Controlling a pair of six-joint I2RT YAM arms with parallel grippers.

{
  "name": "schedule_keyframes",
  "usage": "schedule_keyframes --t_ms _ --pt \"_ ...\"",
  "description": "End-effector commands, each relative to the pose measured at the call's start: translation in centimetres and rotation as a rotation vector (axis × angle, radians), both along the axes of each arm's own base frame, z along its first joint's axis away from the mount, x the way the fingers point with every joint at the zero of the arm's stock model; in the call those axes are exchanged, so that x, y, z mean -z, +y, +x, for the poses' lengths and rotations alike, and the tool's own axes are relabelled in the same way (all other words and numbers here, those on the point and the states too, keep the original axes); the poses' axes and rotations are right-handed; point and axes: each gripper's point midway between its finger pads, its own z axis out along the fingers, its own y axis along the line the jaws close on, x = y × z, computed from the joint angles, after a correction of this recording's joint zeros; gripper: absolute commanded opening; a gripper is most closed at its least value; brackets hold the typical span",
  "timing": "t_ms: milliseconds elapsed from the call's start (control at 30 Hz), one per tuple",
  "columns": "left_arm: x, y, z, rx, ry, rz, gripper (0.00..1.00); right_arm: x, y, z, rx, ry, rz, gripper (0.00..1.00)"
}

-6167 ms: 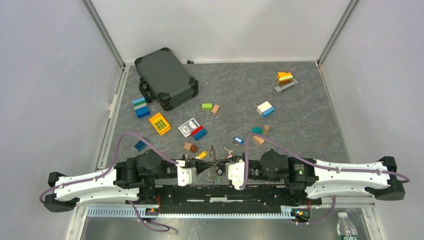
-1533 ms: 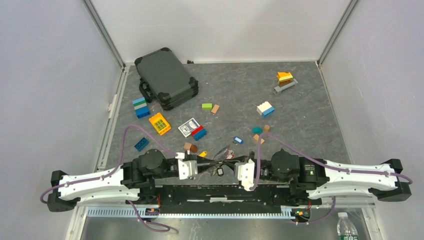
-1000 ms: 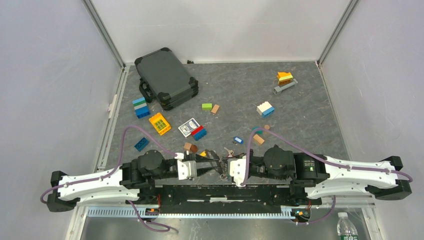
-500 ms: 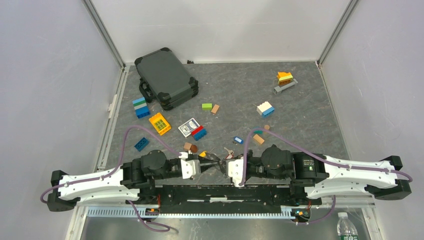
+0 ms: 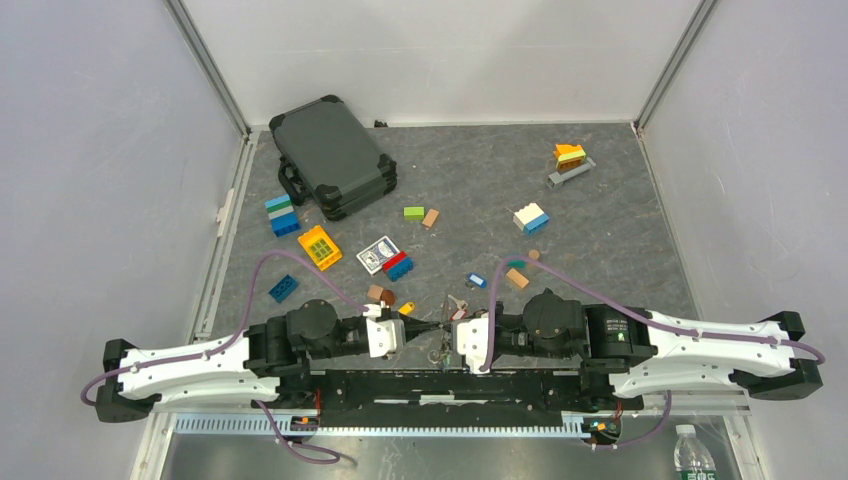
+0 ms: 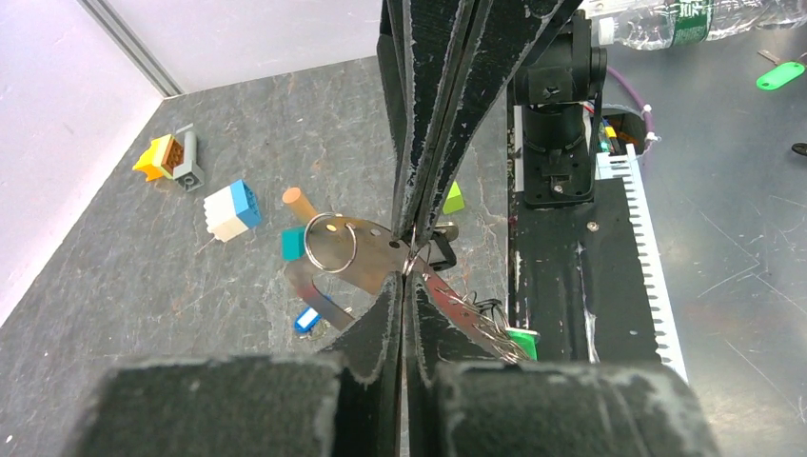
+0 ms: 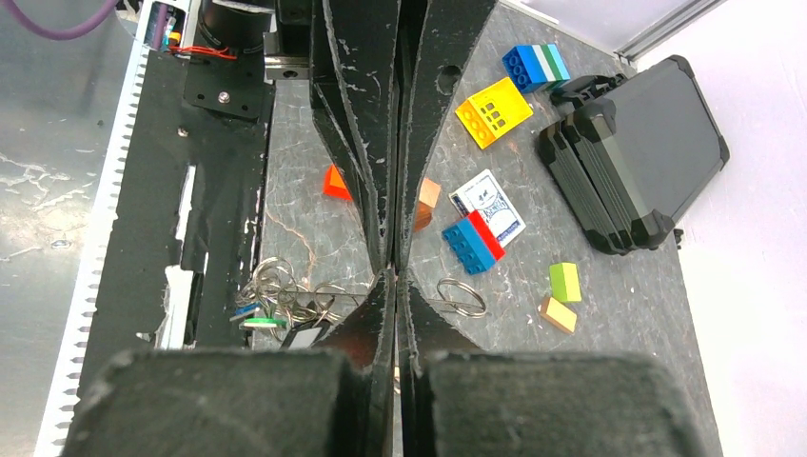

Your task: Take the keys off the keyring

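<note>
The left gripper [image 6: 406, 271] is clenched on the keyring [image 6: 366, 249], its two black, scuffed, wedge-shaped fingers pressed flat together. The right gripper [image 7: 395, 274] meets it tip to tip and is shut as well, and the keyring's metal runs in at its fingertips. From where I stand the two pairs of jaws look like one pinch, low down between the arm bases at the near edge of the table [image 5: 600, 240].

The keyring is dull grey metal. One end is flat and rounded with small holes punched in it, and the rest narrows to a thin strip that slopes down to the keys [image 7: 276, 303]. One plain round split ring [image 6: 330, 243] hangs through the flat end.

The keys are a tangled bunch of thin wire loops and tiny silver blades. I can pick out three plastic heads: green, blue and black. The bunch sits just beside the grippers by the black base rail, and I can't tell whether it hangs or rests.

Further out on the marbled grey mat, the right wrist view shows seven studded plastic blocks [image 7: 473, 243], one glossy card box [image 7: 486, 208] and one dark, ribbed hard case [image 7: 633, 148].
</note>
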Motion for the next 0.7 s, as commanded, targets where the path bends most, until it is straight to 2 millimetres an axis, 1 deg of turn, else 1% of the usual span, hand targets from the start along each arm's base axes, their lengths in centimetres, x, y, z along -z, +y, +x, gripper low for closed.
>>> schedule_keyframes --t_ms 0,267,400,667 --pt "-2.3 -0.1 -0.2 0.009 -0.024 -0.048 0.02 -2.8 0.7 -0.1 -0.008 0.006 0.106 0.0" --pt "-2.5 0.4 -0.2 0.006 -0.031 -0.046 0.02 -2.1 -0.1 0.6 0.04 -0.004 0.091 0.0" --pt "-3.0 0.6 -0.1 -0.001 -0.036 -0.056 0.02 -1.7 -0.4 0.7 0.05 -0.003 0.084 0.0" --pt "-3.5 0.8 0.0 -0.007 -0.045 -0.07 0.02 0.0 -0.7 0.9 0.064 -0.001 0.051 0.0"
